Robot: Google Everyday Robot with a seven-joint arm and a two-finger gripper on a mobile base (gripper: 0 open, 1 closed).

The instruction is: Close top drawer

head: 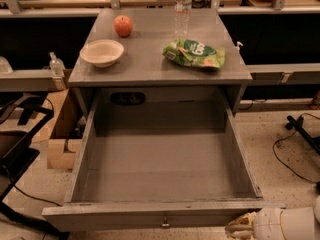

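Observation:
The top drawer (125, 215) is a wide grey wooden box pulled far out from under the grey table top (150, 59). It is empty inside. Its long flat front panel lies along the bottom of the view, with a small round metal knob (164, 224) at its middle. My gripper (241, 228) shows at the bottom right corner, at the end of a white arm segment (290, 224). It is just in front of the right end of the drawer's front panel.
On the table top stand a red apple (123, 25), a white bowl (102, 52), a clear water bottle (183, 6) and a green chip bag (195, 53). A cardboard box (62, 134) and black frame (20, 149) are at the left. Cables (295, 149) lie on the floor at the right.

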